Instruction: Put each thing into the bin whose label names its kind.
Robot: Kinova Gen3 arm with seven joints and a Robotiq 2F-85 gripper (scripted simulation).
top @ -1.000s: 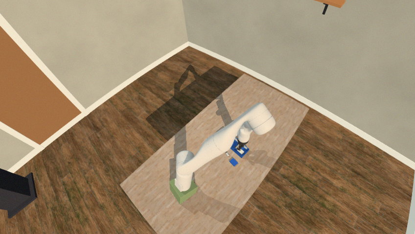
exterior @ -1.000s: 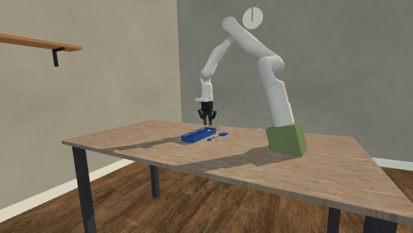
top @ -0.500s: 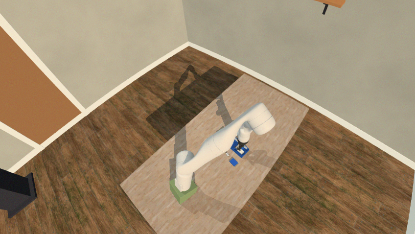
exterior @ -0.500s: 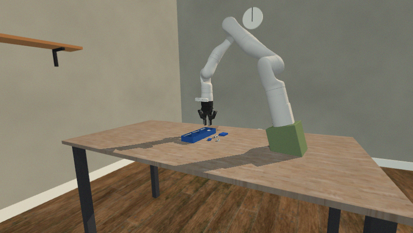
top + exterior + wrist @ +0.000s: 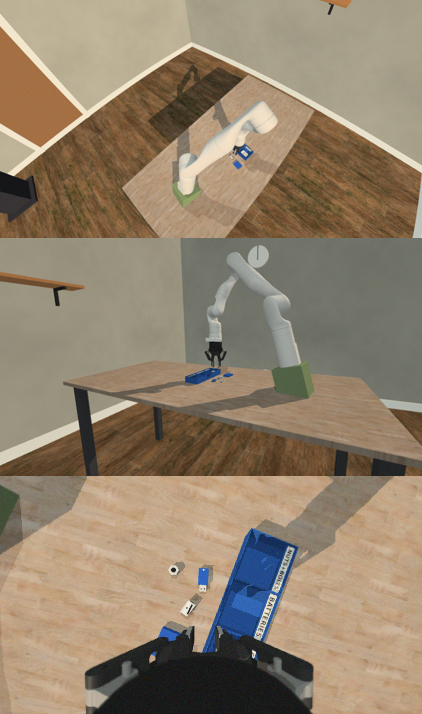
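Parted partway with nothing pinched, the black two-finger gripper (image 5: 235, 152) (image 5: 216, 366) (image 5: 204, 633) is poised above the long blue divided bin tray's (image 5: 251, 153) (image 5: 191, 380) (image 5: 243, 551) edge. Beside it, the small blue-and-white USB stick (image 5: 213, 380) (image 5: 203, 577) should be squarely straddled, if its label exists.

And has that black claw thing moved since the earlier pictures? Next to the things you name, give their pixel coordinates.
Yes: in the top view, the gripper (image 5: 235, 152) (image 5: 216, 366) (image 5: 204, 633) has shifted left against the blue bins (image 5: 249, 156) (image 5: 191, 380) (image 5: 257, 566).
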